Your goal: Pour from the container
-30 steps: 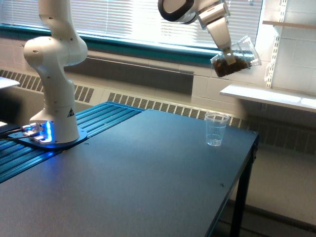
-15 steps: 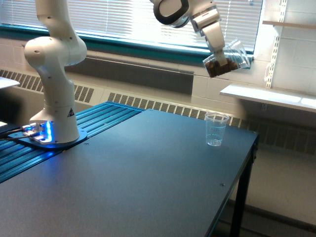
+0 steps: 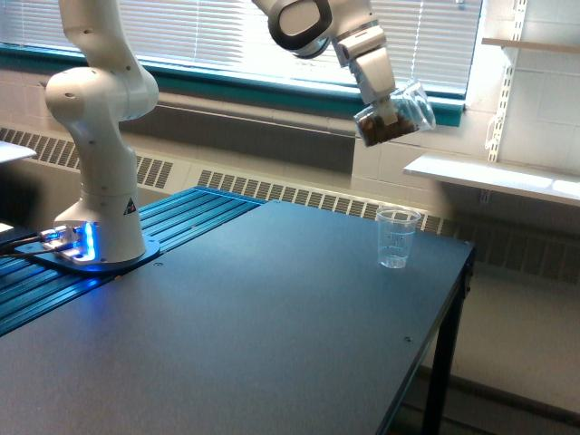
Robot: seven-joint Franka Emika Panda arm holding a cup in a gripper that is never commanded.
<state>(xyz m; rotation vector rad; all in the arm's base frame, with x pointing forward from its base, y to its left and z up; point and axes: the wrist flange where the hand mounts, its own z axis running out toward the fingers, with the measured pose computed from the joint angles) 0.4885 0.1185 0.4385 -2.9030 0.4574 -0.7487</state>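
In the upper middle of the frame, the gripper [image 3: 384, 116] is clamped on the container [image 3: 396, 116], a clear rounded cup tilted on its side, brown granules inside. Below, the small clear measuring cup [image 3: 397, 237] stands upright on the dark table [image 3: 227, 335].

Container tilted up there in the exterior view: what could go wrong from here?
1. The container hangs tilted high above the table, so its brown bits could scatter past the small cup.
2. That cup looks light and stands near the table's edge; falling bits might tip it.
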